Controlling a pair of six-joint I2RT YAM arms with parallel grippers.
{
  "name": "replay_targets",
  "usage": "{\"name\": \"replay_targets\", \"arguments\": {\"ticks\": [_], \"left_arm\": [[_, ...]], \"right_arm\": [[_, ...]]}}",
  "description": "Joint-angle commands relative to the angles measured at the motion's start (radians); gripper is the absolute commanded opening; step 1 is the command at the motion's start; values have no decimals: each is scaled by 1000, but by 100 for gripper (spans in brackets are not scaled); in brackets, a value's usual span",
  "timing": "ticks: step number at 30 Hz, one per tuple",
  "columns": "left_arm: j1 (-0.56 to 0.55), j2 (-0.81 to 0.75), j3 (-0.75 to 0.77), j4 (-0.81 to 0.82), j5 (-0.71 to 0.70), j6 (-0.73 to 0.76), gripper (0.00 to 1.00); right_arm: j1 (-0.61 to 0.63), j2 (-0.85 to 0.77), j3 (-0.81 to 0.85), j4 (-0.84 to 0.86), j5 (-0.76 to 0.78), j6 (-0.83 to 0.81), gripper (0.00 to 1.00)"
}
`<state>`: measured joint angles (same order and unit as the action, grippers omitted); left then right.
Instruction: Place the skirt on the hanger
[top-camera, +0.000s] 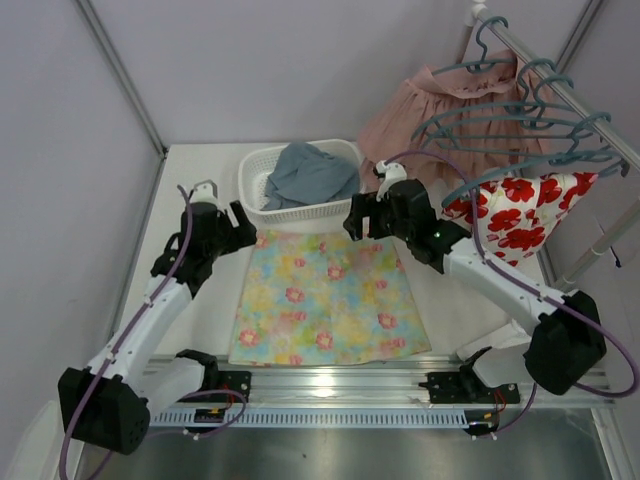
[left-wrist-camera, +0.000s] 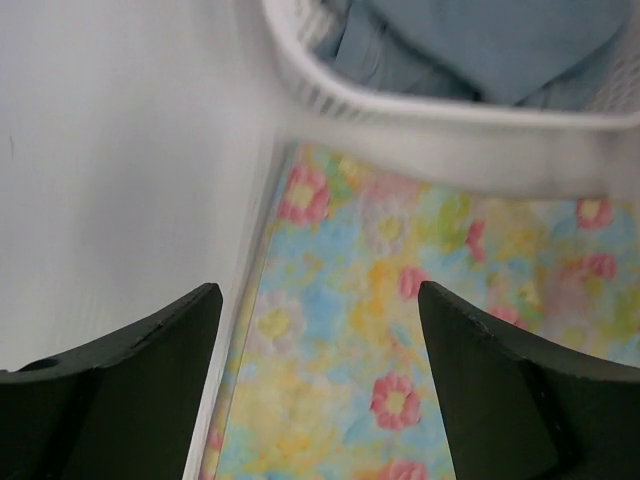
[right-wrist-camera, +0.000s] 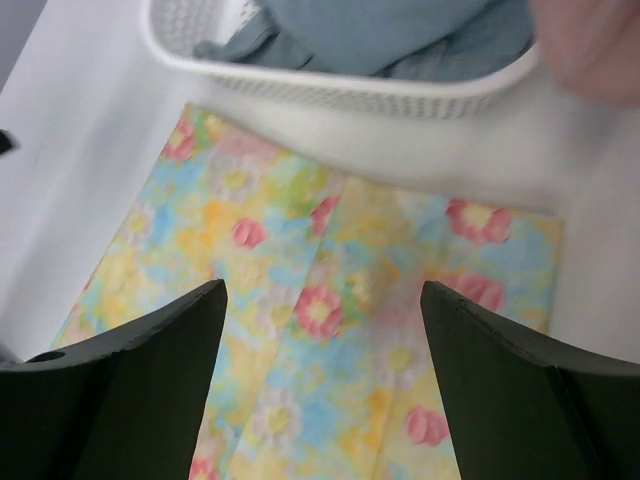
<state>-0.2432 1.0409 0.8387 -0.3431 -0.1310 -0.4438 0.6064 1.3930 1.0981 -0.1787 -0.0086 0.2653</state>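
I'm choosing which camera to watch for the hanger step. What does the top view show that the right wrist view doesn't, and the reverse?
Top view only: the teal hangers, the red-flowered garment, the left gripper. Right wrist view only: a close look at the far edge of the skirt between the open fingers of the right gripper. Both: the skirt flat on the table, the white basket of blue-grey cloth.
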Motion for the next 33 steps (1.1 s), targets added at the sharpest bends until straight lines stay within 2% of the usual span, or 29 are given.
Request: {"name": "replay_targets", "arguments": {"ticks": [1, 6, 11, 14, 20, 25, 29, 33], "left_arm": [[-8, -33, -130, -105, 33, -78, 85], [-7, -157, -254, -134, 53, -168, 84], [-7, -243, -316, -204, 45, -246, 87], [-5, -252, -323, -257, 34, -312, 88], [-5, -277, -412, -211, 96, -407, 87], [-5, -331, -501, -203, 85, -460, 83], [-5, -384, -550, -183, 80, -481, 77], [-5, -354, -579, -149, 79, -469, 70]], "right_arm": [[55, -78, -107, -33, 4, 61, 84], [128, -72, -155, 22, -5, 210, 82], [252, 113, 35, -20, 134, 307, 83], [266, 198, 121, -18, 137, 365, 83], [271, 297, 175, 45, 96, 436, 83], [323, 423, 342, -50, 139, 440, 82], [343, 451, 358, -16, 147, 483, 82], [343, 455, 358, -10, 154, 494, 82]]}}
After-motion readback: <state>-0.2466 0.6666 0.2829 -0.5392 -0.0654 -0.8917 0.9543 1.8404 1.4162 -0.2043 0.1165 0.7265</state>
